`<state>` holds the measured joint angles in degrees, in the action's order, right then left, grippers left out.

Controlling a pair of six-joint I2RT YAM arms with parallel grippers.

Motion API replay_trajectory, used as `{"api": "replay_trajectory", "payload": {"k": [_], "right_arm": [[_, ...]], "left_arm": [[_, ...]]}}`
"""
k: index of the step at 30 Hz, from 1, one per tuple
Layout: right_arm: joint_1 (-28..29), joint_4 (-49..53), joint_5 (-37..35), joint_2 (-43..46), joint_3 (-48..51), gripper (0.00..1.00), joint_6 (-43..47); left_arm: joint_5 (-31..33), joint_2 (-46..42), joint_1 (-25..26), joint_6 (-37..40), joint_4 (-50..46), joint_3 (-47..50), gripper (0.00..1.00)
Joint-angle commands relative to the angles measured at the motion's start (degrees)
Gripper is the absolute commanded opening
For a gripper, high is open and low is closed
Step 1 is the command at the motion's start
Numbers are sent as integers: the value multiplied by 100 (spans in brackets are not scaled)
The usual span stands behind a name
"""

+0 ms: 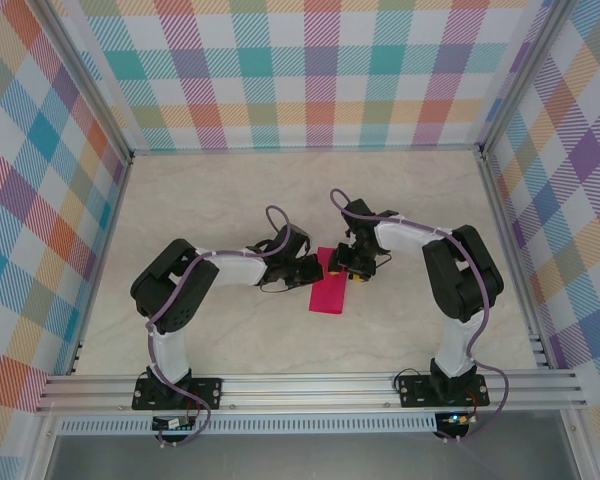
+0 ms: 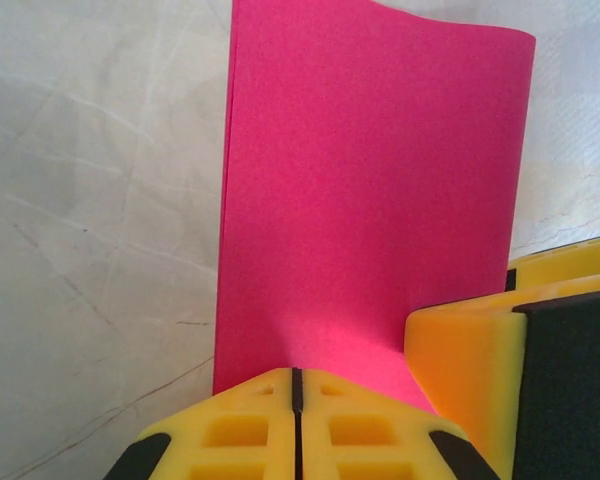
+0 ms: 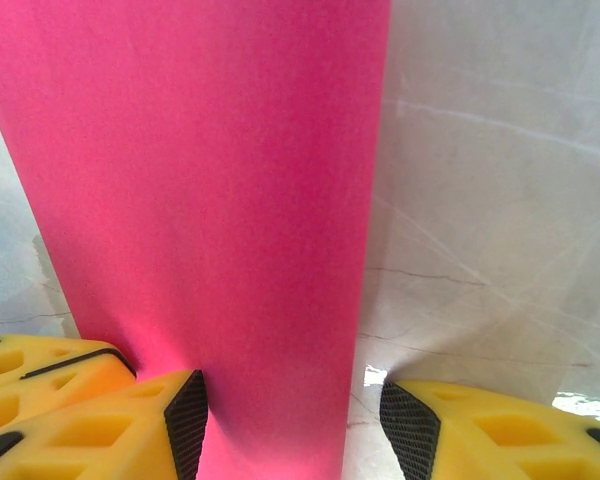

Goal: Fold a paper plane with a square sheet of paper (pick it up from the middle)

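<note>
Part of the thin magenta-pink sheet of paper [image 2: 370,200] is hidden under the left gripper [image 2: 296,395]. Its yellow jaws meet at a seam, and whether they pinch the paper is unclear. The right gripper [image 3: 285,425] stands parted, with the sheet's long edge running between its jaws. Beyond both, the sheet lies as a smooth, double-layered rectangle on the pale marbled table [image 2: 90,250].

The folded magenta paper [image 3: 210,200] runs off the right wrist view at 12 and 6 o'clock. In the left wrist view, the left gripper [image 2: 296,390] hides its 6 o'clock end.
</note>
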<state>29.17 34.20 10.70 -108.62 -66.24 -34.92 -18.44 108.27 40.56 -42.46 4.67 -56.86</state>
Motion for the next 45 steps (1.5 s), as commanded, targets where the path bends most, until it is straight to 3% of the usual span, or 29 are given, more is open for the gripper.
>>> {"api": "replay_trajectory", "payload": {"k": [1,14,19,26,30,36,40,45], "right_arm": [[133,-218,-459,-906,454,56,243],[142,-230,-364,-616,399,57,125],[57,-228,-200,185,287,60,-10],[-8,-437,-503,1641,639,61,-196],[-8,-1169,283,2183,1135,52,-160],[-3,-1774,1199,1896,1334,28,-428],[1,-1993,1387,1544,1393,21,-552],[-8,-2037,1345,1230,1447,19,-565]], "left_arm": [[-91,34,-56,-13,-8,-128,7],[150,133,-44,94,-658,-142,6],[273,164,-25,137,-914,-91,6],[343,226,14,133,-961,-54,5],[384,247,25,134,-983,-80,5],[449,265,34,132,-1047,-98,5],[468,278,45,98,-1066,-105,5],[525,291,53,108,-1191,-141,4]]}}
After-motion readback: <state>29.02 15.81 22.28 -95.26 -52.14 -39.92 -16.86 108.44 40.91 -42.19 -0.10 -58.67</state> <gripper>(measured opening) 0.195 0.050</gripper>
